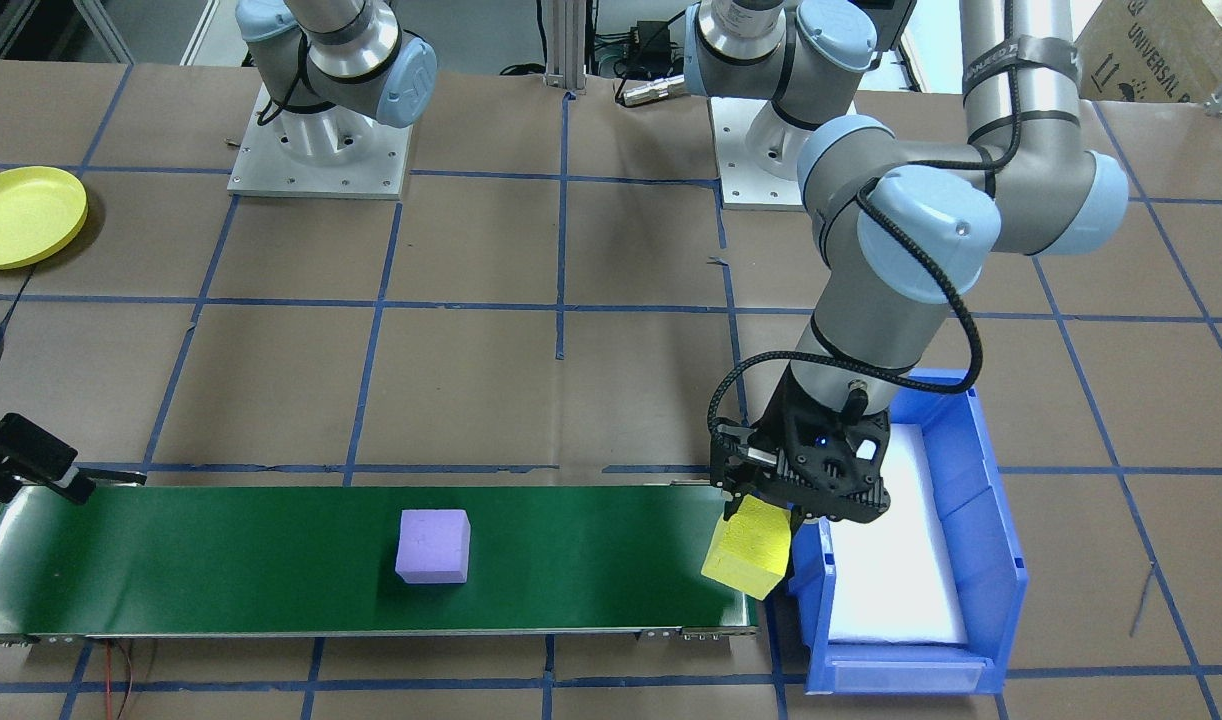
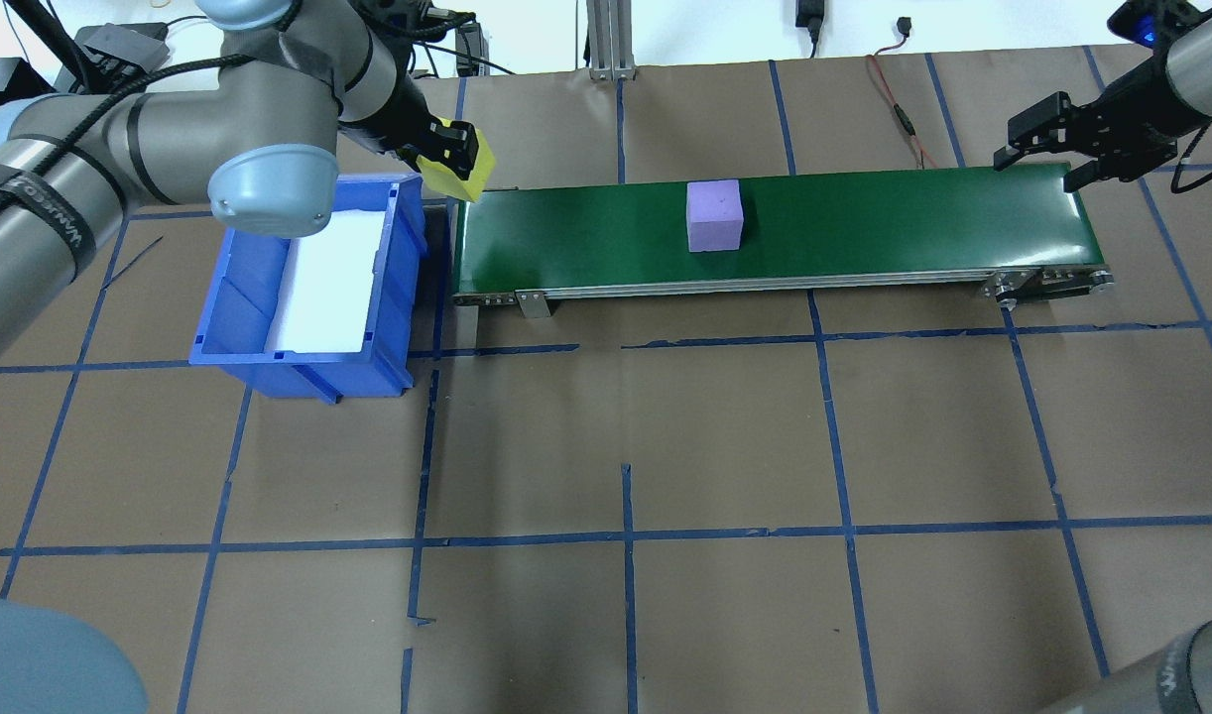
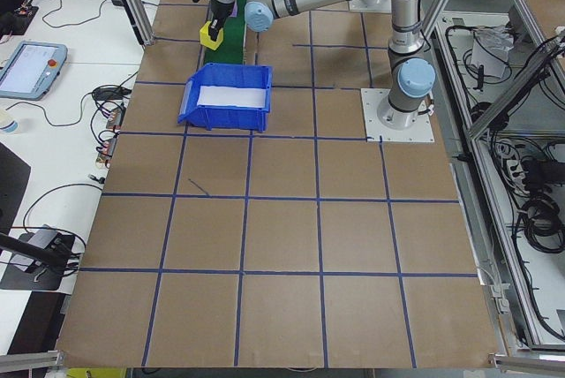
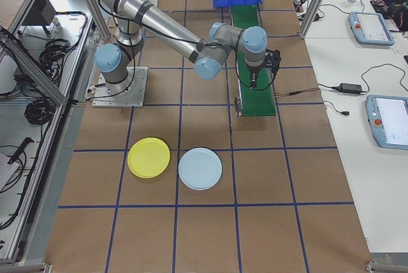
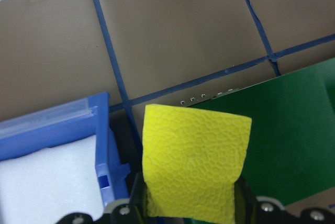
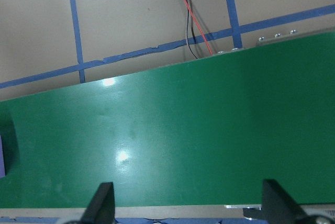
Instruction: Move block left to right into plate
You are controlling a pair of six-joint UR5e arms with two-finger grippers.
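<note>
1. Two tools are in play: the left tool (image 1: 761,515) is clamped on a yellow block (image 1: 747,548), its fingers (image 5: 137,198) pressed against the block's opposite sides.
2. That block hangs tilted in the air over the belt's (image 2: 864,223) end next to the blue bin (image 2: 231,297), clear of the belt surface.
3. From the left wrist view, the block's textured face fills the middle, with the bin's rim to one side and the green belt to the other.
4. The right tool (image 2: 1042,159) hovers over the belt's far end, its fingers (image 6: 102,205) spread wide apart and gripping nothing.
5. A purple block (image 1: 433,546) sits flat on the belt near its middle, well apart from both tools.
6. White foam lining (image 2: 328,283) lies inside the bin, which stands on the tabletop (image 2: 626,446) just beside the belt's end.
7. A yellow plate (image 4: 148,157) and a pale blue plate (image 4: 200,168) rest side by side on the tabletop, on the robot's right, beyond the belt's end.
</note>
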